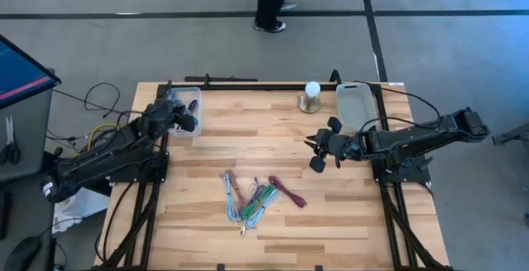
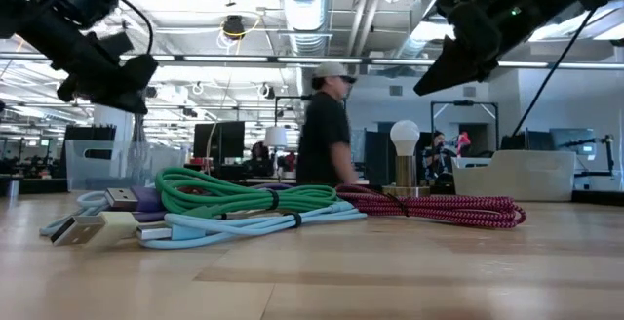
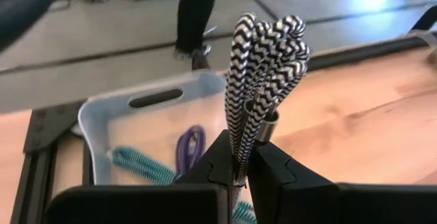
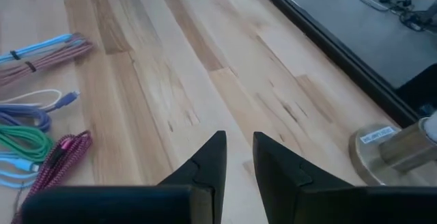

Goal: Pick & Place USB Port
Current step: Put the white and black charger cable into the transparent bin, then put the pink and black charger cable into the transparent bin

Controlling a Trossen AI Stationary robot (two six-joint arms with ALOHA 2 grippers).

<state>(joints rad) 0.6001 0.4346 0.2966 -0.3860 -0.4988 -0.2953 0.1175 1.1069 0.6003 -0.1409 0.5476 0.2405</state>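
My left gripper [image 3: 242, 162] is at the table's far left [image 1: 188, 116], over a clear bin [image 3: 102, 125]. It is shut on a bundle of black-and-white braided cable [image 3: 263, 60]. The bin holds a teal cable [image 3: 140, 166] and a purple cable [image 3: 191, 145]. My right gripper [image 4: 239, 152] hovers right of the table's middle [image 1: 322, 149], slightly open and empty. A pile of coiled USB cables [image 1: 252, 197] lies on the table's near middle: green [image 2: 244, 198], light blue [image 2: 224, 227], red [image 2: 439, 206]. My left gripper pinches the folded black-and-white cable bundle between its two fingers, beside a metal plug [image 3: 268, 125]. The looped end [image 3: 270, 33] sticks out past the fingertips. The fingers slant down toward the bin. The bundle is lifted clear, above the bin.
A small lamp with a white bulb [image 1: 312, 96] and an opaque grey-white bin [image 1: 355, 106] stand at the far right. A person [image 1: 273, 2] walks beyond the far edge. Bare wood [image 1: 248, 143] lies between the two grippers.
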